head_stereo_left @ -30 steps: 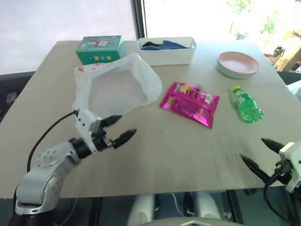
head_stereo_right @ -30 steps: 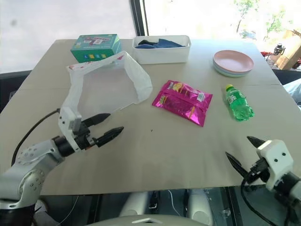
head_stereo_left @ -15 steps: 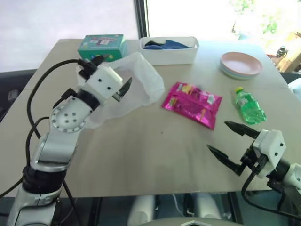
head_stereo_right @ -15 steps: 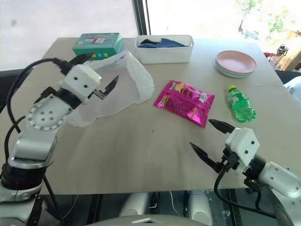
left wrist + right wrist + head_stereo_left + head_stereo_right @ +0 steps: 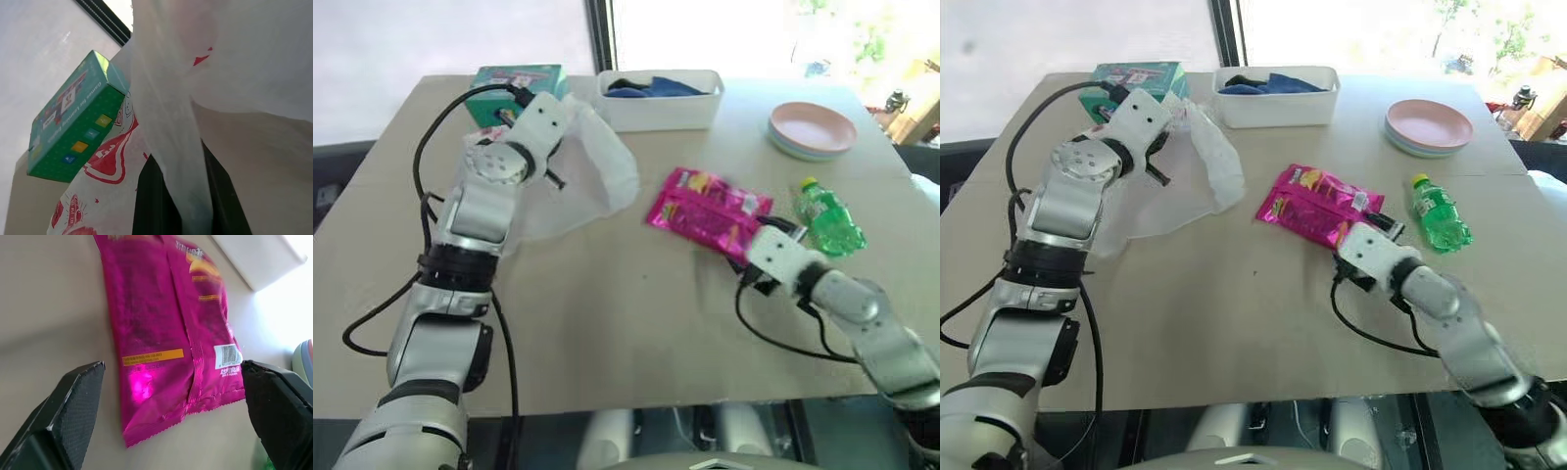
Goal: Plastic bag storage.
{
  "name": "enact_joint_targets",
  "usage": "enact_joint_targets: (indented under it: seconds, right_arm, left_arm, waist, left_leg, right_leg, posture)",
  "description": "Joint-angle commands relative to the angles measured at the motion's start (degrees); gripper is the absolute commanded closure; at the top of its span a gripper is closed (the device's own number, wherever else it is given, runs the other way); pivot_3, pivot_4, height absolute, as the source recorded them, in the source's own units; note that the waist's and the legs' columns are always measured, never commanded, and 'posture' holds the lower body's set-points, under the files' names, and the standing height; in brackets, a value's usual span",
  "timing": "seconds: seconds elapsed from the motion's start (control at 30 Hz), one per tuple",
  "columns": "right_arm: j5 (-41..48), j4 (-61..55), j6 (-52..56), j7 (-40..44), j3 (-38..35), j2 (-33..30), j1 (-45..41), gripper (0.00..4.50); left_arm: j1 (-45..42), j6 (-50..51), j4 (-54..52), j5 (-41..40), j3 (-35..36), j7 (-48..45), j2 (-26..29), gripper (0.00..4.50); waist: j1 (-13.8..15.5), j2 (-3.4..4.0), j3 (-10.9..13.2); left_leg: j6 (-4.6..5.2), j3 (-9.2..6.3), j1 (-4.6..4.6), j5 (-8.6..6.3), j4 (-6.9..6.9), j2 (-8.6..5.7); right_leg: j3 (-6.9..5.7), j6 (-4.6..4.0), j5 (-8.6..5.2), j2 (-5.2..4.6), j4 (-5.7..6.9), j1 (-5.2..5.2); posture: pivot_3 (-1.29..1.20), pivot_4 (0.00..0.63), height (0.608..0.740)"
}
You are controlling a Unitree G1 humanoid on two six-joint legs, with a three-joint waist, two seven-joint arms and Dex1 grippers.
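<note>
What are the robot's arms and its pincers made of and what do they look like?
Both arms are chunky silver-grey jointed segments with round, bolt-dotted joints and loose black cables looping alongside. Each ends in a white boxy wrist block. The left gripper and right gripper each have two black pointed fingers with a finely textured surface.
</note>
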Motion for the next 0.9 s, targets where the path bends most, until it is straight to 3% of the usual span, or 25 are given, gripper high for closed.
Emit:
enact_joint_targets:
  seconds: [0.03,0.23,0.3,0.33,0.37,0.57,0.9]
  right_arm:
    - [-10.6,7.85,0.52,-3.02,6.36,1.78,-4.88,0.0]
    - [-17.75,17.85,4.15,-6.9,7.44,6.58,-8.69,0.0]
    - [-19.7,19.99,3.37,-7.32,7.96,6.7,-9.31,0.73]
    - [-20.41,20.75,2.84,-7.68,7.95,6.94,-9.51,1.36]
    - [-20.95,21.14,2.43,-7.86,7.95,7.08,-9.6,1.48]
    - [-19.91,19.5,-2.24,-7.44,4.46,6.92,-8.12,4.34]
    - [-9.03,2.41,-6.14,1.73,-6.76,6.84,-4.54,4.47]
  left_arm:
    - [-3.48,4.38,-5.73,-0.32,2.04,-0.4,0.49,4.42]
    - [-4.97,10.63,-9.77,-0.39,2.6,-0.01,0.35,4.42]
    - [-5.07,13.68,-11.37,-0.97,2.71,-0.03,-0.33,4.5]
    - [-5.2,16.37,-12.15,-0.8,2.31,0.0,-0.46,4.5]
    - [-5.17,18.06,-12.83,-0.34,1.69,0.1,-0.36,4.5]
    - [-5.71,26.32,-14.27,-2.03,1.4,-0.52,-0.81,4.5]
    - [-10.31,28.59,-7.7,-10.11,5.97,-2.68,-2.59,4.5]
  waist:
    - [-0.07,-0.04,0.03]
    - [-0.17,-0.08,0.03]
    - [0.14,-0.08,0.03]
    - [0.17,-0.08,0.03]
    - [0.22,-0.08,0.03]
    - [-0.04,-0.07,0.03]
    - [-0.14,-0.06,0.06]
  left_leg:
    - [0.0,0.01,-0.04,0.0,0.07,-0.02]
    - [0.0,-0.02,0.06,-0.01,0.56,0.0]
    - [0.01,-0.05,0.15,0.0,0.68,0.01]
    - [0.01,-0.1,0.14,0.01,0.76,0.01]
    - [0.01,-0.13,0.13,0.01,0.8,0.0]
    - [0.03,-0.16,0.07,0.03,0.94,0.0]
    - [0.02,0.02,0.03,0.02,0.78,0.06]
  right_leg:
    - [-0.01,0.0,0.0,-0.02,0.07,-0.02]
    - [0.02,0.04,-0.02,-0.06,0.51,0.07]
    - [0.01,0.19,-0.1,-0.07,0.61,0.18]
    - [0.0,0.33,-0.07,-0.07,0.65,0.21]
    - [0.0,0.37,-0.04,-0.06,0.66,0.24]
    - [0.22,0.23,0.23,0.04,0.66,0.24]
    - [0.37,0.22,0.22,0.14,0.6,0.04]
  posture:
    - [0.0,0.15,0.74]
    - [0.0,0.15,0.74]
    - [0.0,0.15,0.74]
    - [0.0,0.15,0.74]
    - [0.0,0.15,0.74]
    - [0.0,0.15,0.74]
    - [0.0,0.15,0.74]
